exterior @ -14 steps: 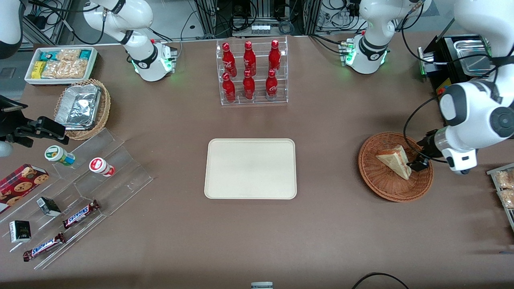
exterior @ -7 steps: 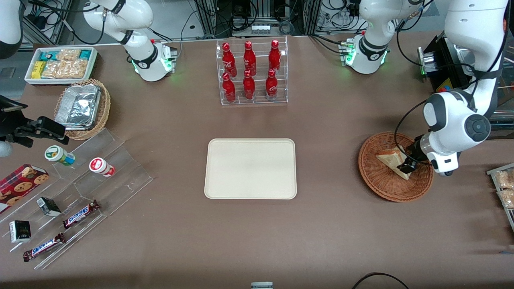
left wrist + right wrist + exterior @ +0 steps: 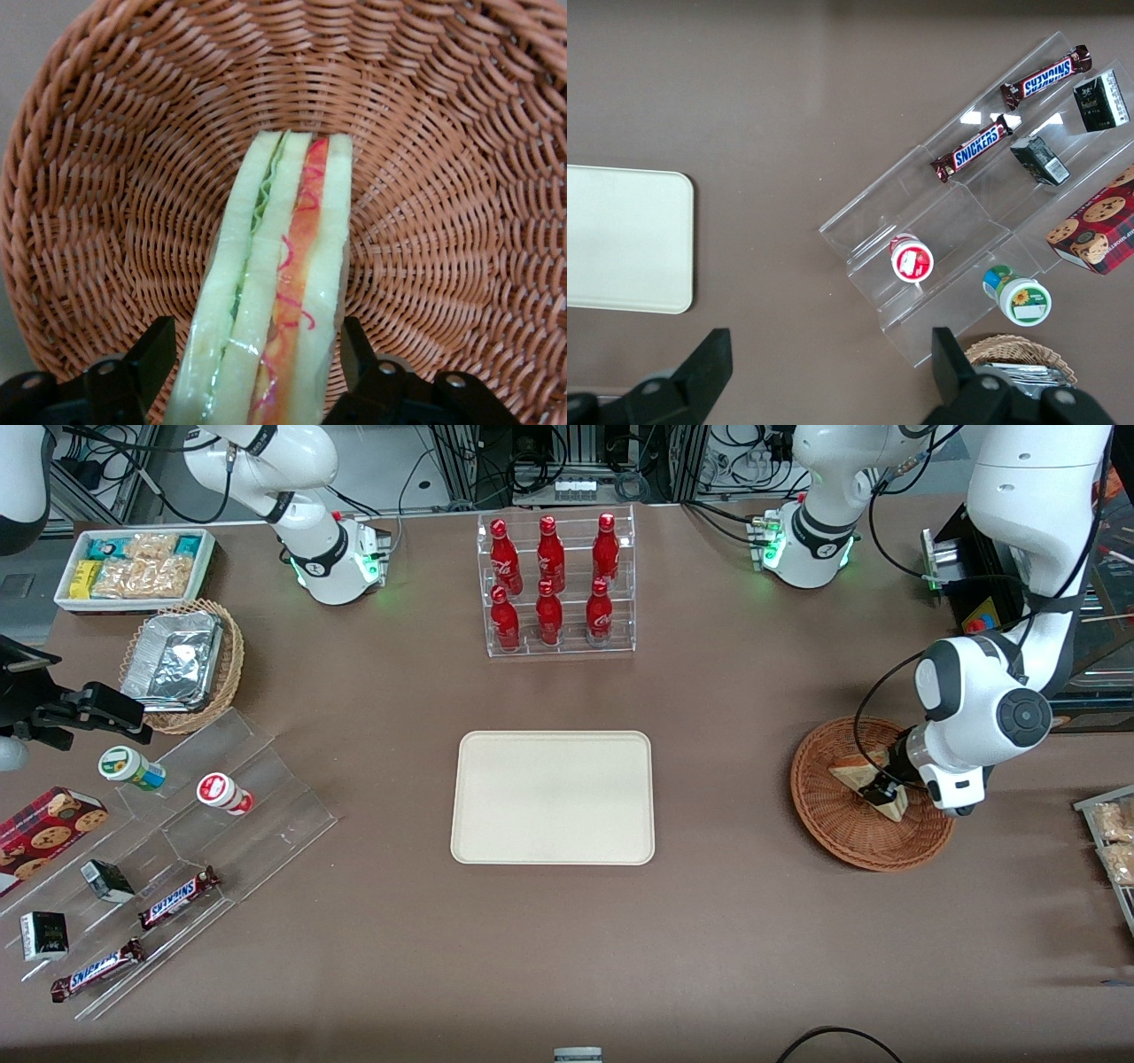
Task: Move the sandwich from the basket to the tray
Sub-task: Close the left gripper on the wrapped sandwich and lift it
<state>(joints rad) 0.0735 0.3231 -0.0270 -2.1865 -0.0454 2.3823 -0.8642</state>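
The left arm's gripper (image 3: 257, 372) hangs low in the wicker basket (image 3: 842, 828), jaws open astride the upright sandwich wedge (image 3: 275, 292) without clamping it, so a hard squeeze could crush the bread, or a shallow bite drop it short of the tray (image 3: 554, 797).

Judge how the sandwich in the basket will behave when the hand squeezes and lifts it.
The sandwich looks like soft bread, so it may compress between the open hand's fingers. Its glossy surface suggests a wrap, possibly slippery. Standing on edge in the basket, it could tip if nudged.
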